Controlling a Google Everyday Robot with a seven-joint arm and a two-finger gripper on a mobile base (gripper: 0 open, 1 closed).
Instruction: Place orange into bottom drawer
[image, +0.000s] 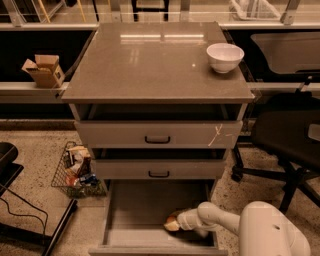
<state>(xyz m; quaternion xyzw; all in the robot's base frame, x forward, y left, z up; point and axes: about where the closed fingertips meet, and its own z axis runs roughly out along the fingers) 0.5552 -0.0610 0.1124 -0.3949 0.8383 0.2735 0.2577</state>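
Note:
The bottom drawer (135, 210) of the grey cabinet is pulled out, showing its flat grey floor. My white arm reaches in from the lower right. The gripper (176, 222) is low over the drawer floor, right of its middle. The orange (171, 225) shows as a small orange-tan ball right at the gripper's tip, on or just above the drawer floor. The gripper partly hides it.
A white bowl (225, 56) stands on the cabinet top at the back right. The two upper drawers (157, 134) are slightly open. A wire basket of items (75, 170) stands on the floor to the left, a black office chair (287, 135) to the right, and a cardboard box (44, 70) on the left ledge.

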